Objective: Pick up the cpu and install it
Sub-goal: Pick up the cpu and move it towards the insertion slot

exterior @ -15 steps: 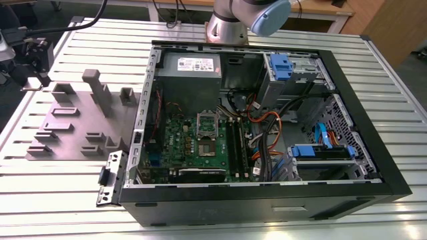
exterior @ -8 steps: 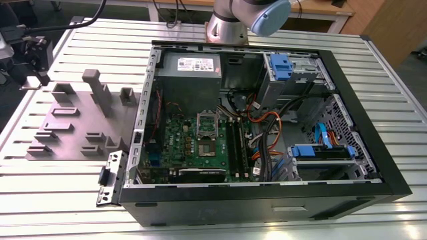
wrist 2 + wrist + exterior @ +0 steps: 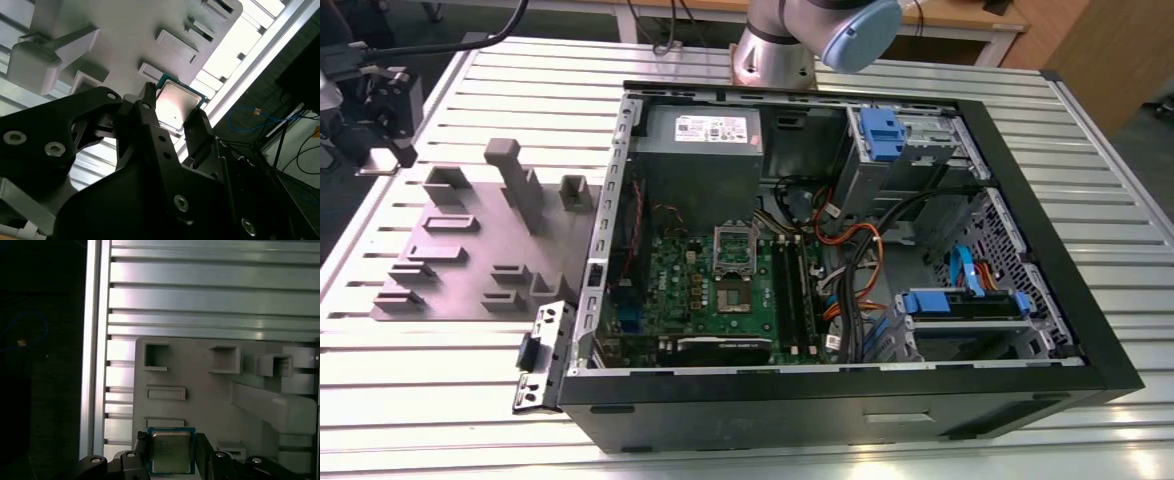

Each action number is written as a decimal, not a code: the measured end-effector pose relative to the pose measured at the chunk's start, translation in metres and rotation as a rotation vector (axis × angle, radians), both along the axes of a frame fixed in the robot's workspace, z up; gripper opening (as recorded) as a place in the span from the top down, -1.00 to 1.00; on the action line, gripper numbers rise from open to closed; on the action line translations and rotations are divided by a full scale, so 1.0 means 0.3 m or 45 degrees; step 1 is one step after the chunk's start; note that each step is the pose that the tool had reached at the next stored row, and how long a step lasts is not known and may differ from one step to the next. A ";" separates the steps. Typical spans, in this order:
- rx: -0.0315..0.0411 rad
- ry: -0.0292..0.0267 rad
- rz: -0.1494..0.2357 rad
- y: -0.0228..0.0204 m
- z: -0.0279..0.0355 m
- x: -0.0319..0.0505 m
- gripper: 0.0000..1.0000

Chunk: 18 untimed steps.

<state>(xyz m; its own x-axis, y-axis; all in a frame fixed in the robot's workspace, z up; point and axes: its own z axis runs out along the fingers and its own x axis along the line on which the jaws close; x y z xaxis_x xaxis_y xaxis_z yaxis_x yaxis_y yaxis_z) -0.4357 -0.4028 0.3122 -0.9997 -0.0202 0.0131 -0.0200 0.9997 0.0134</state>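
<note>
The slatted metal bench (image 3: 1121, 160) carried an open black computer case (image 3: 854, 425), with its green motherboard (image 3: 720, 290) lying exposed inside. Beside the case sat a grey plastic tray (image 3: 454, 250) of square pockets and raised blocks. In both wrist views this tray (image 3: 200, 405) (image 3: 125, 40) lay directly beneath the tool, with the bench slats (image 3: 200, 295) stretching beyond the tool's tips. The black tool (image 3: 172, 452) (image 3: 175, 112) was closed on the cpu (image 3: 172, 450) (image 3: 177, 102). One finger (image 3: 142, 450) pressed one edge and the other pressed the opposite edge. The cpu sat squarely between the tips, with its dull silver top facing the first wrist view. It was at the tray's near edge, and it hung clear of the tray.
</note>
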 end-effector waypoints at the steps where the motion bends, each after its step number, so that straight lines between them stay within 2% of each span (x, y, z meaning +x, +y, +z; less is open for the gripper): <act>1: 0.0001 -0.0002 0.000 0.000 0.001 0.000 0.06; 18: -0.0009 0.0000 0.000 0.000 0.005 0.004 0.06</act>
